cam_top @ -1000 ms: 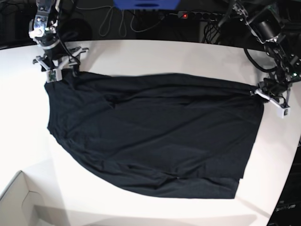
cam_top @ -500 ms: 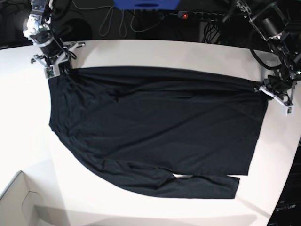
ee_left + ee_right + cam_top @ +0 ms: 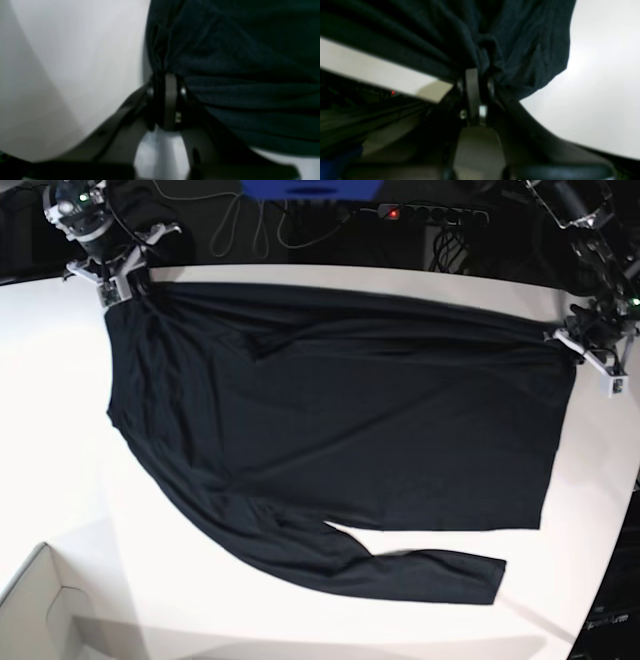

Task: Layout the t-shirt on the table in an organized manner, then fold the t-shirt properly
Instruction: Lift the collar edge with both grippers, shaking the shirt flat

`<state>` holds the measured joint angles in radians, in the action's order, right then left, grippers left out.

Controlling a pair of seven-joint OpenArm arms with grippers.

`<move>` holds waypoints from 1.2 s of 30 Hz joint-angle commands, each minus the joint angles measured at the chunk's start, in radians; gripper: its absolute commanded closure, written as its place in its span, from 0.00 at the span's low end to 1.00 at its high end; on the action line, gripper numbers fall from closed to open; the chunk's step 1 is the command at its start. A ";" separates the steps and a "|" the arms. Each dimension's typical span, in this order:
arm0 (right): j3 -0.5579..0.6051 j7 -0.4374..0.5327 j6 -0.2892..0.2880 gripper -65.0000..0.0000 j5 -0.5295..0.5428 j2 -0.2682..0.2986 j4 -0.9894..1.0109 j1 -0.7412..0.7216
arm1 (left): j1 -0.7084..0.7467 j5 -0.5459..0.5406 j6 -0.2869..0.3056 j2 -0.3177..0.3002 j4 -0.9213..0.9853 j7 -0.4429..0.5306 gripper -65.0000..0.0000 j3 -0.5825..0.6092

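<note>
Both pairs of fingers are clamped on the plain black, soft fabric t-shirt [image 3: 330, 420]: your left gripper [image 3: 166, 100] pinches one far corner, your right gripper [image 3: 478, 96] the other. It lies stretched across the smooth matte white table [image 3: 300, 620], far edge taut. Expect it light, limp and prone to bunching; keep hold at corners. Wrist views show gathered cloth between closed jaws; only the base view shows a sleeve trailing nearest you.

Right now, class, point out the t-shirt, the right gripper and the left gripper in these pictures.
t-shirt [image 3: 340, 430]: base view, middle of the spread black fabric.
right gripper [image 3: 128, 277]: base view, fingertips pinching the shirt's far corner.
left gripper [image 3: 568, 343]: base view, fingertips clamped on the shirt's opposite corner.
</note>
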<state>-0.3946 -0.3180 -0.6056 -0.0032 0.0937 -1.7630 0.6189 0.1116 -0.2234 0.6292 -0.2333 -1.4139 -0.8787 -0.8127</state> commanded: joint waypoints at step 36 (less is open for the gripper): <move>-0.062 0.013 0.005 0.50 0.009 -0.047 -0.142 0.062 | 0.047 -0.006 -0.002 -0.010 -0.107 0.022 0.45 -0.084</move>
<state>-0.4488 -0.3290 -0.6056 -0.0082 0.0380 -1.8847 0.6743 0.1642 -0.2180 0.6292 -0.2218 -1.4994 -0.8787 -0.8886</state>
